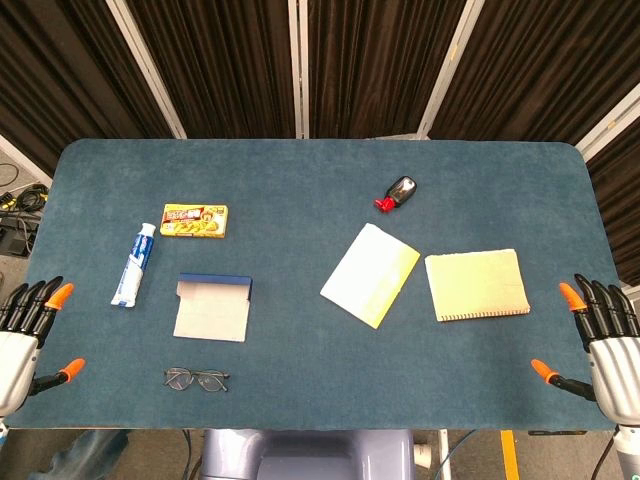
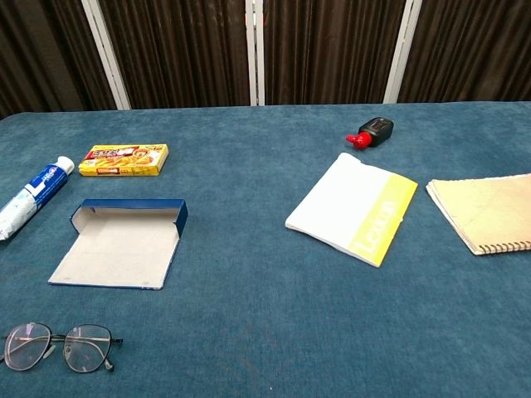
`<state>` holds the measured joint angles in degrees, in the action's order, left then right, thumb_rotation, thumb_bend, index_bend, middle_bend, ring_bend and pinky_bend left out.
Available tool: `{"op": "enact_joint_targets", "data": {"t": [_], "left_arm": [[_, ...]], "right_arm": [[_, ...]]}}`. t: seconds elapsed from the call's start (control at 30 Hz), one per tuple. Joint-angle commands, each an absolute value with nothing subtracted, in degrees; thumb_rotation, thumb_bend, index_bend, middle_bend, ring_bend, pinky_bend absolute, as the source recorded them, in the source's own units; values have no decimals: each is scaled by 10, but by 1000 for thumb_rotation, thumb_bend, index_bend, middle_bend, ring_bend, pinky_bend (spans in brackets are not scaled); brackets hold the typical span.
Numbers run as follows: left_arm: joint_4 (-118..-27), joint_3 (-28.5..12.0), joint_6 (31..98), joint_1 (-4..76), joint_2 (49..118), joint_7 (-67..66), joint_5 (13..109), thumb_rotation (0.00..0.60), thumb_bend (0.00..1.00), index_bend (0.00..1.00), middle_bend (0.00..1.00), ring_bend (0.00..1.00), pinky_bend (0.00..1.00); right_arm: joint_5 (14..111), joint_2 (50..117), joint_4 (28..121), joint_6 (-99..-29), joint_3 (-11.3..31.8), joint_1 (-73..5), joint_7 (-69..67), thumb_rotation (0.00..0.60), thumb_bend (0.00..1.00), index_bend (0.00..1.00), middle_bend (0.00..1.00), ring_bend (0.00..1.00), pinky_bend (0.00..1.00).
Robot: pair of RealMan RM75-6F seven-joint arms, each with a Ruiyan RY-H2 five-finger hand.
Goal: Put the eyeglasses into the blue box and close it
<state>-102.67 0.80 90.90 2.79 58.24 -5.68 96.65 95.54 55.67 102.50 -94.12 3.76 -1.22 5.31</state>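
Item: eyeglasses (image 1: 196, 379). Thin dark wire frame, lenses flat on the blue table (image 1: 320, 180), lower left of the head view, just below the blue box (image 1: 211, 308); touching nothing. In the chest view they sit at the bottom left corner, and whether the temples are folded cannot be told for sure.

Item: blue box. Lying open, lid flap laid flat toward the lower edge, pale inside showing, nothing in it. Left of centre in both views.

Item: left hand (image 1: 25, 335). Lower left edge of the head view, at the table's rim, fingers spread with thumb held apart, holding nothing. Not seen in the chest view.

Item: right hand (image 1: 600, 340). Lower right edge, fingers likewise apart, holding nothing, well away from the glasses.

Other stock: toothpaste tube (image 1: 133, 265) and yellow packet (image 1: 194, 220), upper left of the box; white and yellow booklet (image 1: 370, 274) and spiral notebook (image 1: 477, 285), right of centre; small black and red bottle (image 1: 400, 190), above the booklet.

Handling note, step in hand: the pick-up has not begun. The left hand is the nearer one and looks the better choice. The frame is thin and low, so a pinch across the bridge or one rim, taken from above, seems safest; pressing on the lenses risks sliding them. Lift clear, carry the short way up, lay them inside the open tray, then fold the flap over.
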Motion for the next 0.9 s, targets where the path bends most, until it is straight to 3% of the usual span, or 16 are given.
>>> {"op": "enact_joint_targets", "data": {"t": [0.03, 0.33, 0.5, 0.63, 0.77, 0.9], "left_arm": [[-1025, 8, 909, 28, 583, -55, 967, 600, 0, 0, 0, 0, 0], [-1020, 14, 888, 37, 587, -50, 972, 600, 0, 17, 0, 0, 0], [-1043, 37, 780, 77, 608, -65, 970, 600, 2, 288, 0, 0, 0], [-1064, 28, 725, 98, 643, -121, 921, 600, 143, 400, 0, 0, 0], [-1060, 21, 693, 110, 684, -169, 884, 600, 287, 411, 0, 0, 0], [-1051, 19, 673, 118, 718, -204, 853, 600, 348, 416, 0, 0, 0]], "right_arm": [[955, 556, 1026, -940, 37, -12, 53, 600, 0, 0, 0, 0, 0], [948, 558, 1026, -931, 38, -15, 56, 600, 0, 0, 0, 0, 0], [948, 556, 1028, -937, 37, -12, 48, 600, 0, 0, 0, 0, 0], [952, 552, 1028, -937, 35, -11, 37, 600, 0, 3, 0, 0, 0], [946, 550, 1024, -930, 36, -14, 25, 600, 0, 8, 0, 0, 0], [939, 546, 1023, -928, 38, -15, 9, 600, 0, 13, 0, 0, 0]]}}
